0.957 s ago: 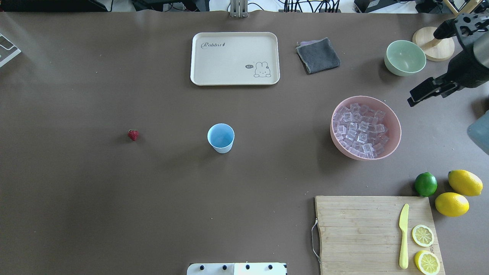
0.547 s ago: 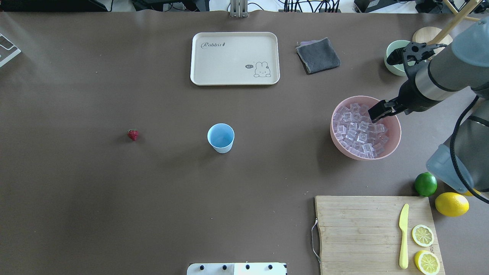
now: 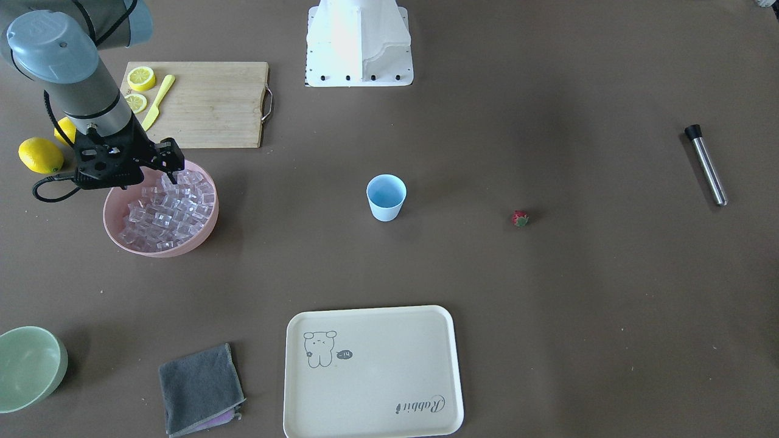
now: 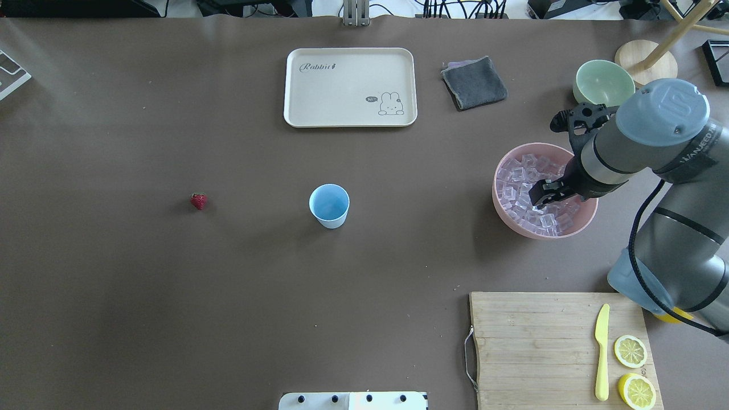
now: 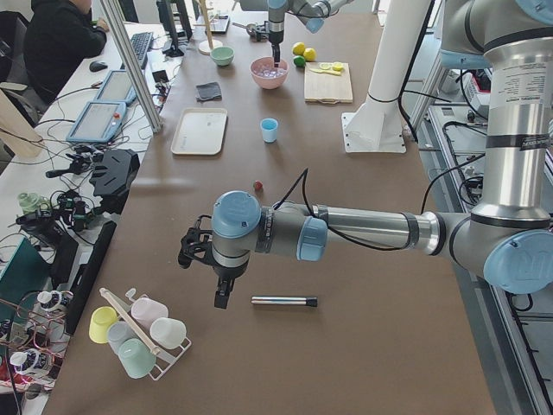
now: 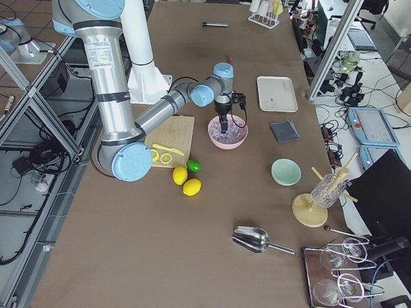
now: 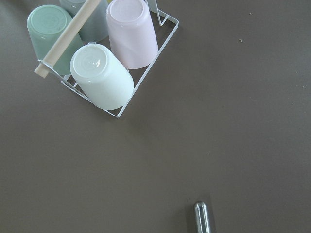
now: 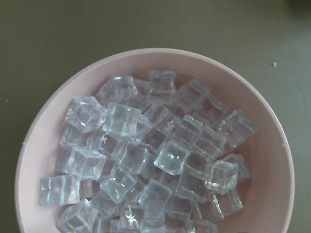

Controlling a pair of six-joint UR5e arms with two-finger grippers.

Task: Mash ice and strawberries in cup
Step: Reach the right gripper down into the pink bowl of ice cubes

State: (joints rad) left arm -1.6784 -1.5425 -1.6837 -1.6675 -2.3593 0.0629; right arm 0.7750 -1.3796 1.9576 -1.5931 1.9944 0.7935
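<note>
The pale blue cup (image 4: 329, 206) (image 3: 386, 198) stands upright and empty near the table's middle. A small red strawberry (image 4: 198, 201) (image 3: 520, 218) lies alone on the table, well to the left of the cup in the overhead view. Clear ice cubes (image 4: 521, 185) (image 8: 155, 155) fill the pink bowl (image 4: 507, 222) (image 3: 122, 238). My right gripper (image 4: 540, 198) (image 3: 164, 176) hangs just over the ice, pointing down; it looks open and holds nothing. My left gripper (image 5: 220, 298) shows only in the exterior left view, far from the cup and empty; I cannot tell whether it is open or closed.
A metal muddler (image 3: 706, 164) (image 7: 204, 216) lies by the left gripper, next to a wire rack of tumblers (image 7: 104, 63). A cream tray (image 4: 350, 86), grey cloth (image 4: 474, 82), green bowl (image 4: 602, 84) and cutting board (image 4: 541, 341) with knife and lemon halves surround the work area.
The right arm swung in from the table's right edge, crossed the pink bowl's far rim and now holds its gripper low over the ice. Cup and strawberry have not moved.
</note>
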